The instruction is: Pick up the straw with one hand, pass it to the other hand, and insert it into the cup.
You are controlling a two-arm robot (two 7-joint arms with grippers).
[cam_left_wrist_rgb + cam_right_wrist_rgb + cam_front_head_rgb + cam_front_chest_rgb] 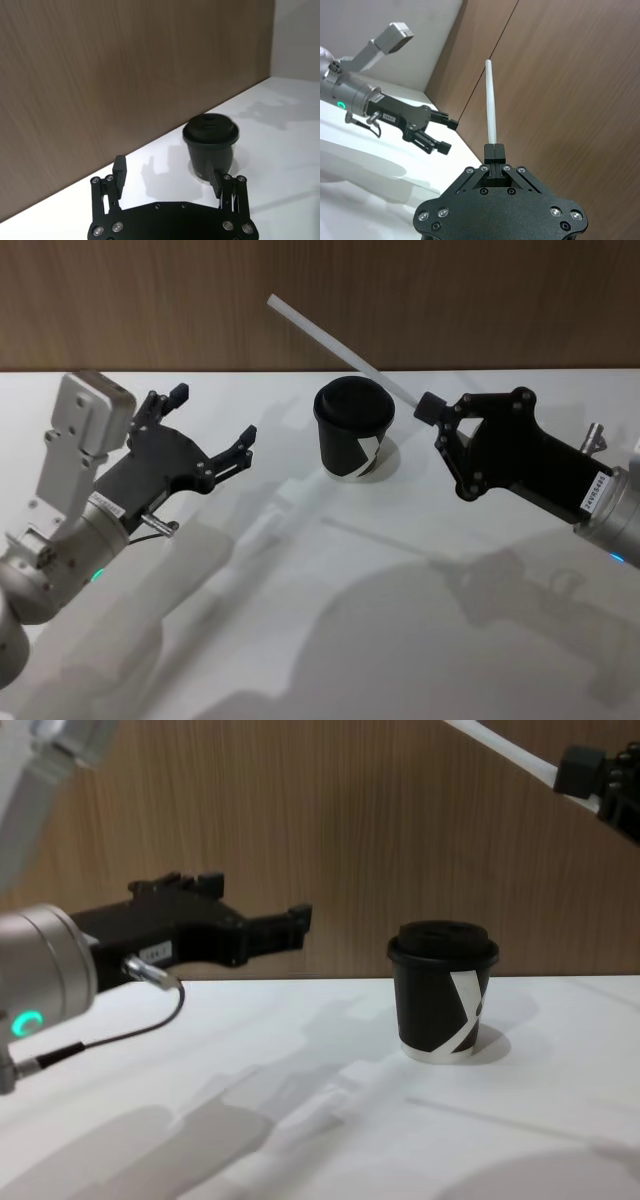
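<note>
The left gripper [213, 415] hangs wide open and empty over the table [330, 630], left of the cup [353, 427]. Right of the cup, the raised right gripper [430, 406] pinches one end of the straw [340, 345], which slants up leftward.

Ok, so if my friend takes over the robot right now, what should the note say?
Right gripper: shut on one end of the straw, holding it up in the air to the right of the cup.
Left gripper: open and empty, hovering to the cup's left.
Cup: upright on the white table, lid on, between the two grippers.
Done: the straw is picked up.
Left: pass it to the left gripper, then put it into the cup.
</note>
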